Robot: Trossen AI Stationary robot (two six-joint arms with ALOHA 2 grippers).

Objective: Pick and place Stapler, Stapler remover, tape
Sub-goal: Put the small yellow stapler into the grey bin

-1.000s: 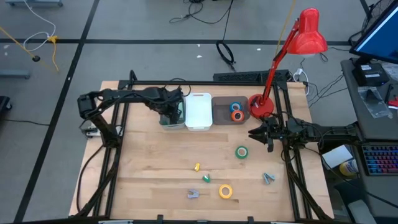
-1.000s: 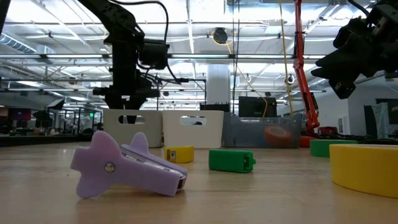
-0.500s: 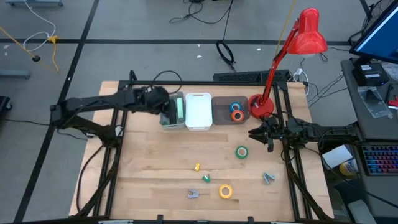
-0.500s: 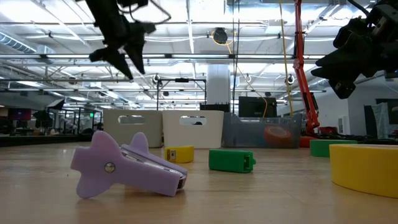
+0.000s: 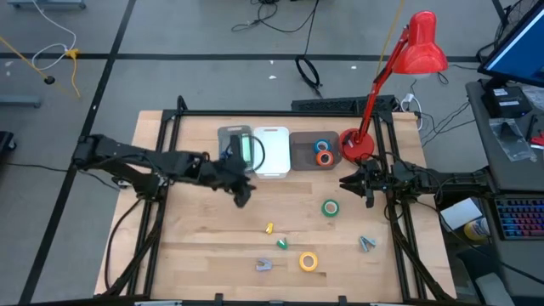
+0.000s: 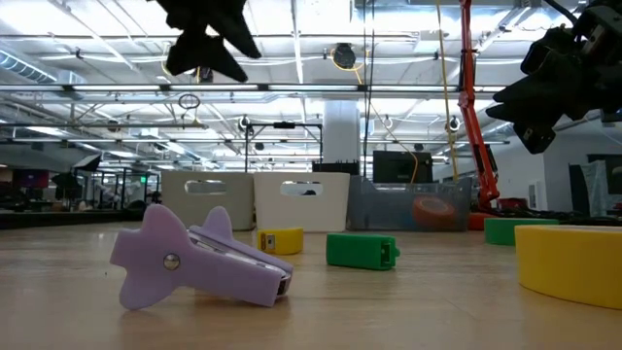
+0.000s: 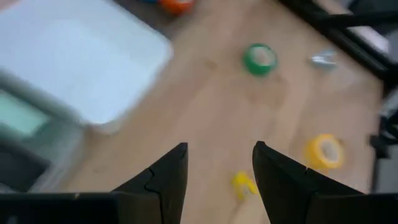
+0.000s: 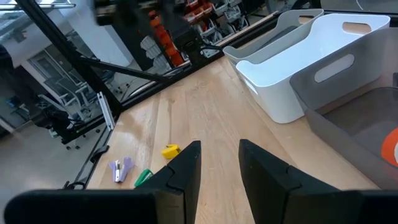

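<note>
my grey bin (image 5: 304,155) holds blue tape (image 5: 323,146) and orange tape (image 5: 324,158); green tape (image 5: 330,207) and yellow tape (image 5: 308,262) lie on the table (image 5: 204,246). my left gripper (image 5: 241,195) and right gripper (image 5: 347,183) hang empty, fingers apart.

I can read no text, label, brand, number or sign in any view: the bins (image 5: 270,151), tape rolls (image 5: 308,261), lamp (image 5: 422,42) and counter (image 5: 195,238) carry no legible marking.

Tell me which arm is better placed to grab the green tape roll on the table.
Right, probably. The right gripper hovers open just beside the green tape roll, while the left gripper, also open, sits farther off near the white bin.
</note>
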